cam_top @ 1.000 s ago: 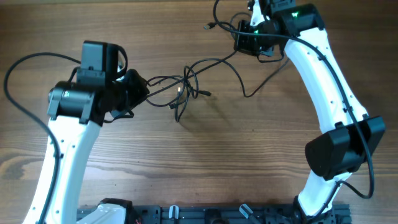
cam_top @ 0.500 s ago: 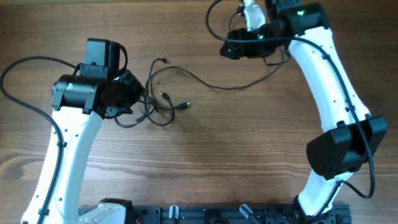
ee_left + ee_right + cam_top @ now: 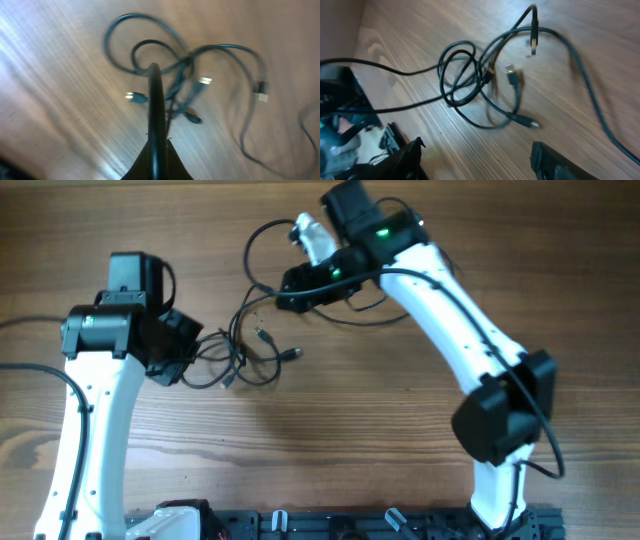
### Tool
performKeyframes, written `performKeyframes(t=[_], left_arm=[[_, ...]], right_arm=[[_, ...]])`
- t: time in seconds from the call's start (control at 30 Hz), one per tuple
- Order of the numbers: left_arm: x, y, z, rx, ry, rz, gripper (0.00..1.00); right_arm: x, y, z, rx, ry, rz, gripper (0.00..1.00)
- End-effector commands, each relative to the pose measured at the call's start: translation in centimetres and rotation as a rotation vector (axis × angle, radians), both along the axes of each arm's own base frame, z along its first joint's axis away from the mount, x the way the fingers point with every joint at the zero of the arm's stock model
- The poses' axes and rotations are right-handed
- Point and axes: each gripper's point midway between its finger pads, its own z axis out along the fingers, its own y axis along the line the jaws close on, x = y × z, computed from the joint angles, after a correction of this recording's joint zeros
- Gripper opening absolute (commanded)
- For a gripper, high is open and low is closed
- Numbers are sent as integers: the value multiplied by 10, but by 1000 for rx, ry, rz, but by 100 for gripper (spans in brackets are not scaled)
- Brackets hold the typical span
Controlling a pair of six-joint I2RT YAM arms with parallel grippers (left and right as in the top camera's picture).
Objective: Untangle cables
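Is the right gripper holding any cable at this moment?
No. In the right wrist view the right gripper has its fingers wide apart over bare table, and the cables lie beyond them.

Brown wood-grain table (image 3: 330, 450), black rail (image 3: 330, 525) along its near edge, soft even light

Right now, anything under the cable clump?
Only bare wooden table shows beneath the cables, through their loops. The shut left gripper covers the stretch of loop at its tip, so whether it pinches a strand there is hidden.
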Motion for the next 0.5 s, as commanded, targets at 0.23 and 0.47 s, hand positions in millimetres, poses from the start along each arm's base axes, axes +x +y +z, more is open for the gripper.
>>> performKeyframes(t=[0.23,0.47], left_arm=[[-42,10,-92,-56,184,117,4],[-43,14,-92,-43,184,124,4]], right_arm=[[-42,85,-55,25,151,58,60],[-55,112,-89,0,219,23,55]])
